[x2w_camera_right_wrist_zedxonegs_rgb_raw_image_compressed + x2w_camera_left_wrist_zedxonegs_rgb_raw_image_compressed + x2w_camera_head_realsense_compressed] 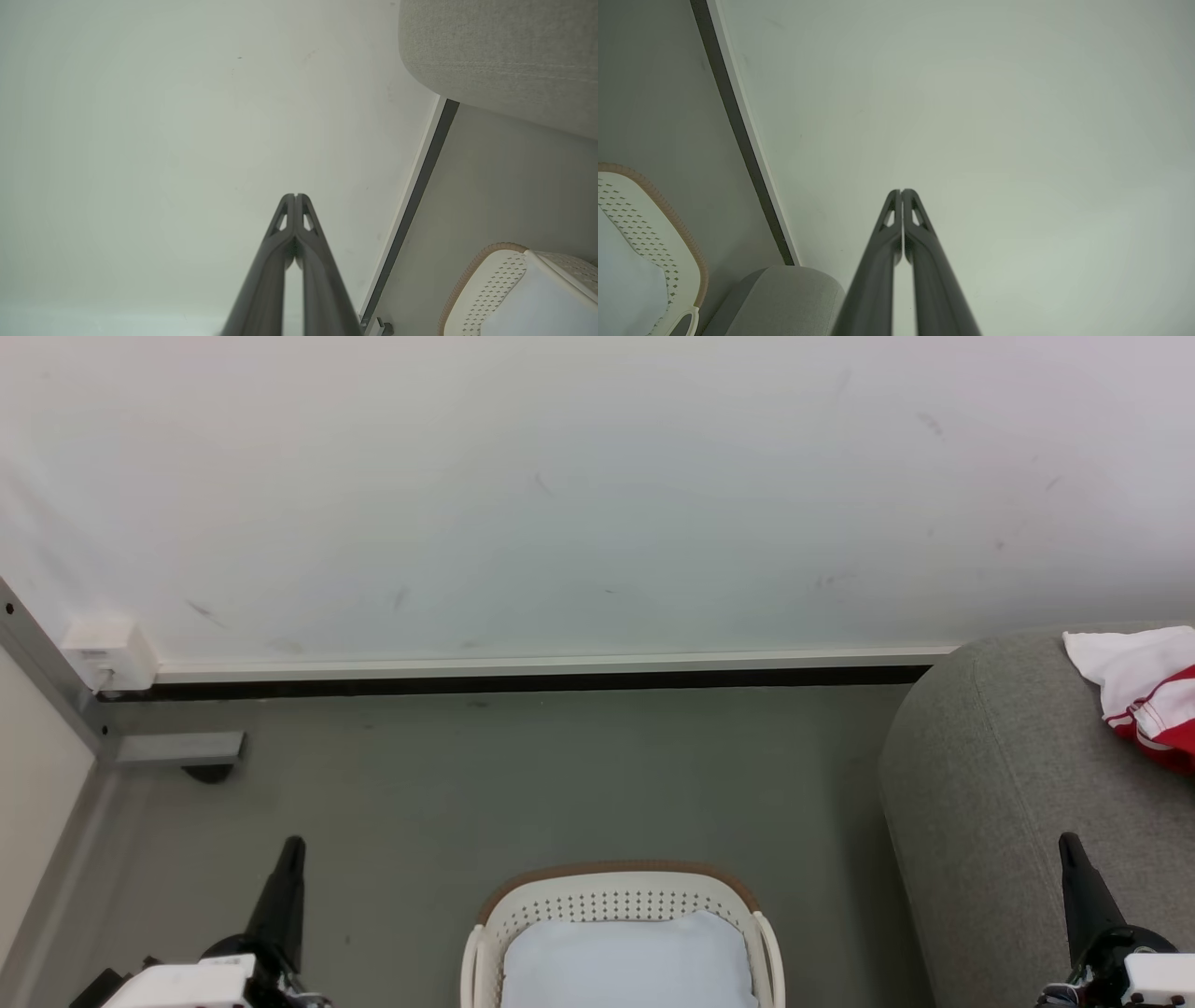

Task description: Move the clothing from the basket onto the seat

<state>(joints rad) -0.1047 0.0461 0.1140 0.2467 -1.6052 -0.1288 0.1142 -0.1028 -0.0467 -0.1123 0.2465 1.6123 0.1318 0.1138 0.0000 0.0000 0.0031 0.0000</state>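
Head view, left to right. A small white box [108, 653] sits on the pale wall [560, 495] just above the dark skirting strip [523, 679]; a grey metal bracket [179, 747] lies on the grey floor [560, 775] below it. The left gripper [293, 846] stands at the lower left over bare floor, its two dark fingers pressed together and holding nothing; the left wrist view confirms the tips meet [901, 191]. The basket [618, 900], cream with a brown rim, stands at the bottom centre between the two grippers and apart from both; a pale bluish-white soft item [625, 963] lies inside it. The seat [999, 784] rises just beside the basket on the right, reaching the wall. The right gripper [1070, 842] points up in front of the seat, fingers likewise closed on nothing, tips touching in the right wrist view [295, 196]. The clothing [1146, 689], red with white panels, rests on top of the seat at the right edge of the view, well apart from the basket.
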